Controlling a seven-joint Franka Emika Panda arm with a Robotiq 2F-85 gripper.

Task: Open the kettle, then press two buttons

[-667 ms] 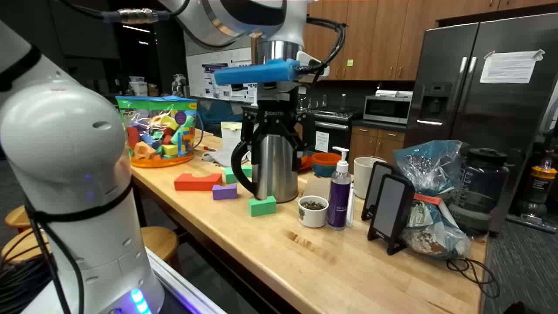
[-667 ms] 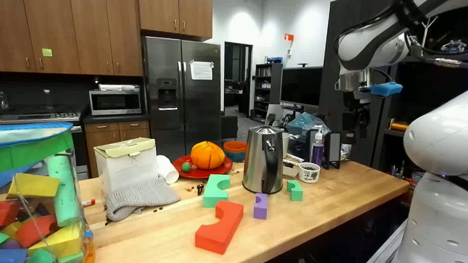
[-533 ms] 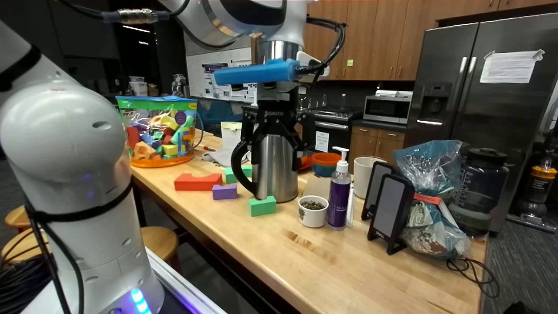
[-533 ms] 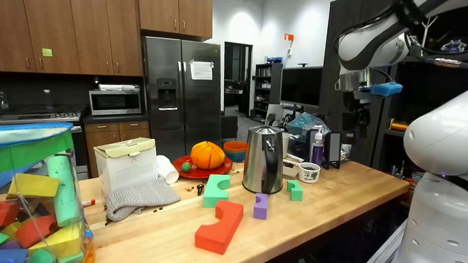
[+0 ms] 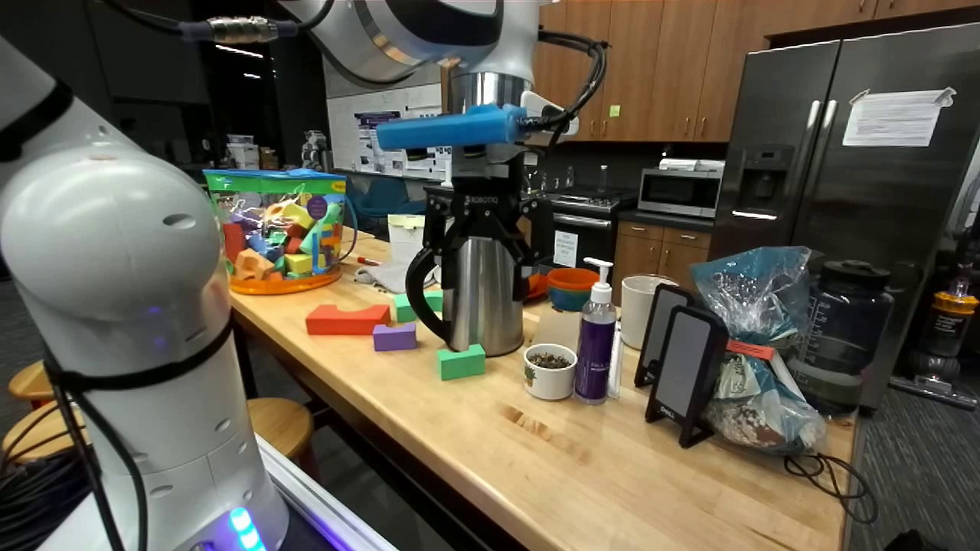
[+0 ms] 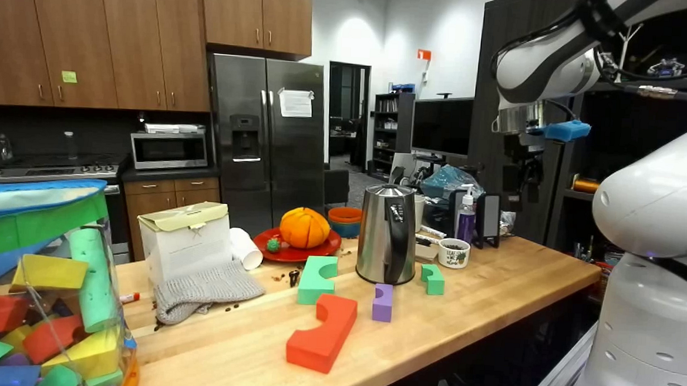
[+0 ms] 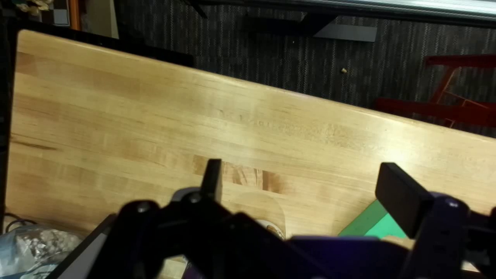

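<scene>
The silver kettle [image 5: 490, 314] stands upright on the wooden table; it also shows in an exterior view [image 6: 370, 235]. Its lid [image 6: 390, 190] looks shut. Its black handle [image 6: 398, 243] faces the robot's side, and a small panel with markings [image 6: 397, 212] sits at the handle's top. My gripper [image 5: 488, 285] is open and empty. It overlaps the kettle in that view, but in an exterior view the gripper [image 6: 521, 193] hangs in the air, well apart from the kettle. In the wrist view the open fingers [image 7: 302, 176] are above the table, and the kettle is out of view.
Around the kettle lie a small green block [image 5: 461, 362], a purple block [image 6: 382, 303], a red block [image 6: 321, 333] and a larger green block [image 6: 317, 280]. A white cup [image 5: 550, 375], a pump bottle [image 5: 596, 344] and speakers [image 5: 687, 375] stand nearby. The table edge [image 7: 248, 82] runs below my gripper.
</scene>
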